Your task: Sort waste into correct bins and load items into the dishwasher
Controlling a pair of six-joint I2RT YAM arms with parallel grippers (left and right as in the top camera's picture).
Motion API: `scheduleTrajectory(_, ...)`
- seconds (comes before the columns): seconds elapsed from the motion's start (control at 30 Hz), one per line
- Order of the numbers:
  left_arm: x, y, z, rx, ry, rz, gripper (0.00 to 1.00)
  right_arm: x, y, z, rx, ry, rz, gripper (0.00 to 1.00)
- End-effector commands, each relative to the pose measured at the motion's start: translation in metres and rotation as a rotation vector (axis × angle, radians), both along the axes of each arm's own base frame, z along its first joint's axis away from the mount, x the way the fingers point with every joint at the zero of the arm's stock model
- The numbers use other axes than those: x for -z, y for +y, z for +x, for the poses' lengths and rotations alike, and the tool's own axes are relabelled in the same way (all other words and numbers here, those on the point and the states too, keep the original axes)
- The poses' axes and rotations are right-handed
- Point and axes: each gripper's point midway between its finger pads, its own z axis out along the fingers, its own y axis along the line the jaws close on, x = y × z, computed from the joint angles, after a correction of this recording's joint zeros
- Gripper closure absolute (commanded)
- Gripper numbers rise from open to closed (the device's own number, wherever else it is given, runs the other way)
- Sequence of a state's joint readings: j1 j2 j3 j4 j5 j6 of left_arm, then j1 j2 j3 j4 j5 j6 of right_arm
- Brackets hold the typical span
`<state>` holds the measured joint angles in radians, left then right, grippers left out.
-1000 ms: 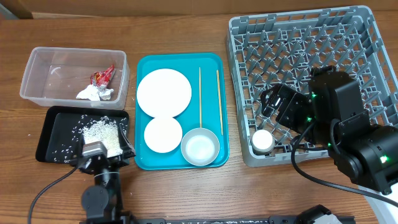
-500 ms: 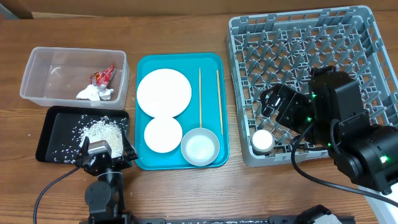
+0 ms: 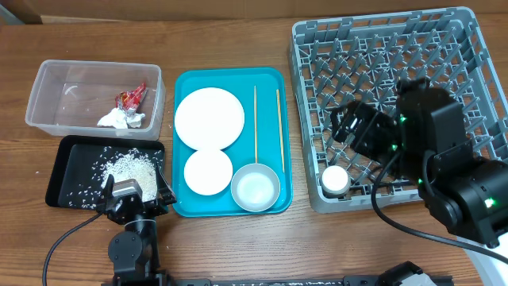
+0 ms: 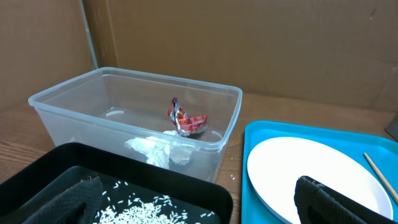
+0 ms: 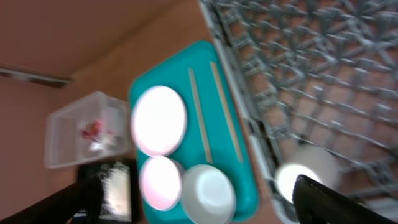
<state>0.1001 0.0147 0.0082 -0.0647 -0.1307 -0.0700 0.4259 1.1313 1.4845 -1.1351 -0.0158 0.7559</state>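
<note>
Soft, even light falls from above. The overhead and left wrist views are sharp. The right wrist view is blurred throughout, its large plate (image 5: 158,120) glaring white.

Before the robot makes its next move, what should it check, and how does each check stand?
1. Cup stands in the dish rack: ok.
2. Right gripper open, holding nothing: ok.
3. Left gripper open, holding nothing: ok.
4. Red wrapper and tissue in the clear tub: ok.
5. Rice in the black tray: ok.
6. Large plate, smaller plate, bowl, chopsticks loaded: not ok, all lie on the teal tray.
</note>
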Motion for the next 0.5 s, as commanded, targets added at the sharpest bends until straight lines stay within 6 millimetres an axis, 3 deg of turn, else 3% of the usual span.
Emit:
scheduleTrajectory(0.0,-0.001,0.001,-0.001,-0.006,-0.004,0.019,0.0,-0.001,0.044,-0.001,-0.216,0.001,0.06,0.16)
scheduleTrajectory(0.07,-0.001,0.001,-0.001,-0.006,-0.004,0.019,0.0,0.023,0.064,0.002,-0.272,0.058,-0.003,0.2)
scheduleTrajectory(0.1,-0.001,0.001,-0.001,-0.006,-0.004,0.019,0.0,0.045,0.074,0.007,-0.282,0.106,-0.073,0.2)
scheduleTrajectory(0.27,-0.001,0.001,-0.001,-0.006,-0.004,0.019,0.0,0.142,0.09,0.036,-0.252,0.27,-0.37,0.25)
scheduleTrajectory(0.47,-0.001,0.001,-0.001,-0.006,-0.004,0.019,0.0,0.227,0.126,0.081,-0.293,0.312,-0.414,0.41)
